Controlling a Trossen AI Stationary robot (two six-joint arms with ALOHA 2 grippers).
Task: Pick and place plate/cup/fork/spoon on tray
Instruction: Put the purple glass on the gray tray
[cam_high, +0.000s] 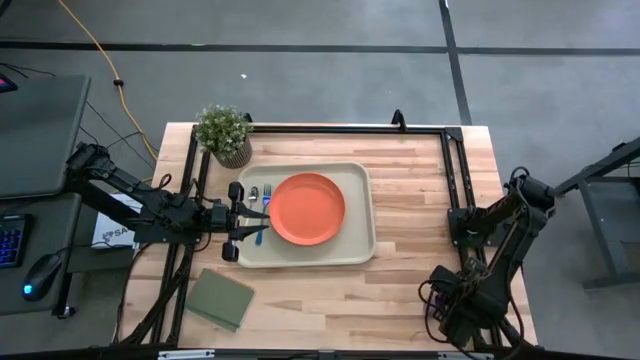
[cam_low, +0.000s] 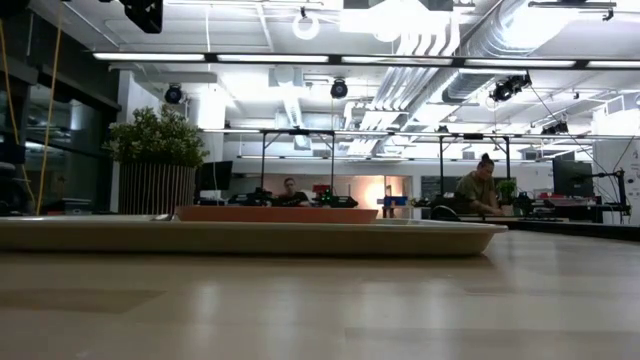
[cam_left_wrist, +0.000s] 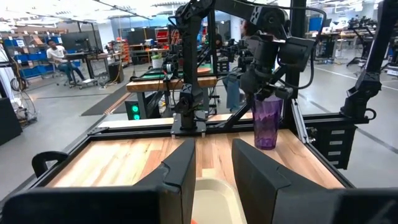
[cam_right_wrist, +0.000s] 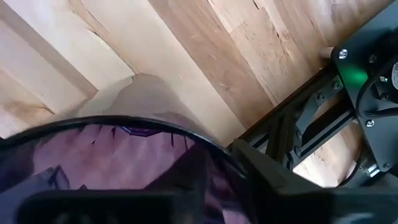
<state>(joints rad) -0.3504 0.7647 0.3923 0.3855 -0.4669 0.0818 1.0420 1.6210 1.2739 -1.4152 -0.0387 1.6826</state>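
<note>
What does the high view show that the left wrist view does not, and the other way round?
Only the high view shows the plate, the fork and the spoon on the tray, the potted plant, the green pad, and the left gripper over the tray's edge. Only the left wrist view clearly shows the cup, with the right gripper at its rim. Both show the tray and the table.

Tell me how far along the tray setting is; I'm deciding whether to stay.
Done: the plate, fork and spoon lie on the tray, with the left gripper beside them. Under way: the right gripper is closing on the cup's rim. Left: moving the cup onto the tray.
</note>
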